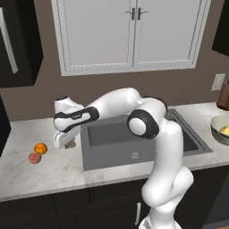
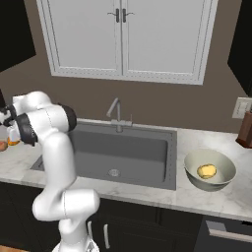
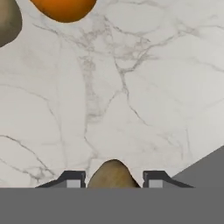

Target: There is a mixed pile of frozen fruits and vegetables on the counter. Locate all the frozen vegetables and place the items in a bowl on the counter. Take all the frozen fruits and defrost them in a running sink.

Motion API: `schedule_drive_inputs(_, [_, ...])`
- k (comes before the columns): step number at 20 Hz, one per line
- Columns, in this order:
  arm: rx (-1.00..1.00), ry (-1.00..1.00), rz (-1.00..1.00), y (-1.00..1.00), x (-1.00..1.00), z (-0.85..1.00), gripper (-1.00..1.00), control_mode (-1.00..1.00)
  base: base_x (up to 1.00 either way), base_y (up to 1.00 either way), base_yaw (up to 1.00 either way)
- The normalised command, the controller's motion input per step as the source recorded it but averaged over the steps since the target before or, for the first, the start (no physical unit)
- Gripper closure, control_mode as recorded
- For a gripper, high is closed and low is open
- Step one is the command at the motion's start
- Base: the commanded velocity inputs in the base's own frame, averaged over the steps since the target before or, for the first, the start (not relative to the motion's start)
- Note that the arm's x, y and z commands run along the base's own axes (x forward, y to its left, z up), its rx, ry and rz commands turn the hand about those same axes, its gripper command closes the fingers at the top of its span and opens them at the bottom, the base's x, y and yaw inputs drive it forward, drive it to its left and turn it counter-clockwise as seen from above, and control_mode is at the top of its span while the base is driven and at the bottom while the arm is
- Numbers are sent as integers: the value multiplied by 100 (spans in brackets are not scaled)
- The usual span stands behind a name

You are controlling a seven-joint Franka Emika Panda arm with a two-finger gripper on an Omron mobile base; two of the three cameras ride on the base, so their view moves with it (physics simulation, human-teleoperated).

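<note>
The arm [image 1: 129,107] reaches left, hand low over the surface [image 1: 58,170] (left of the sink [image 1: 116,138]), jaws closed around the grey-brown disc [image 3: 113,174].

The white marble-look counter [image 1: 53,172] carries an orange ball [image 1: 40,148] and a reddish-pink ball [image 1: 34,158] just beside each other left of the sink [image 1: 116,143], a grey-brown disc [image 3: 113,175] nearby, and a beige bowl [image 2: 210,170] right of it.

A kitchen in a home.
It has a white stone counter [image 2: 206,199], a big grey sink [image 2: 118,152] with a tap [image 2: 115,114], white cupboard doors [image 2: 120,37] up high, and a bowl [image 2: 210,170].
</note>
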Motion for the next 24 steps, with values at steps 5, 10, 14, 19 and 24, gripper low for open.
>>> schedule_drive_inputs(5, [3, -3, -4, -99, -42, 86, 100, -100, 0, 0, 0])
schedule_drive_inputs(10, [27, -11, -14, -100, -66, 18, 100, -100, 0, 0, 0])
schedule_drive_inputs(14, [31, 0, -14, -100, -4, 0, 100, -100, 0, 0, 0])
schedule_drive_inputs(19, [21, 1, -27, -100, -6, 41, 100, -100, 0, 0, 0])
schedule_drive_inputs(24, [-3, 15, -39, -100, 0, 56, 100, -100, 0, 0, 0])
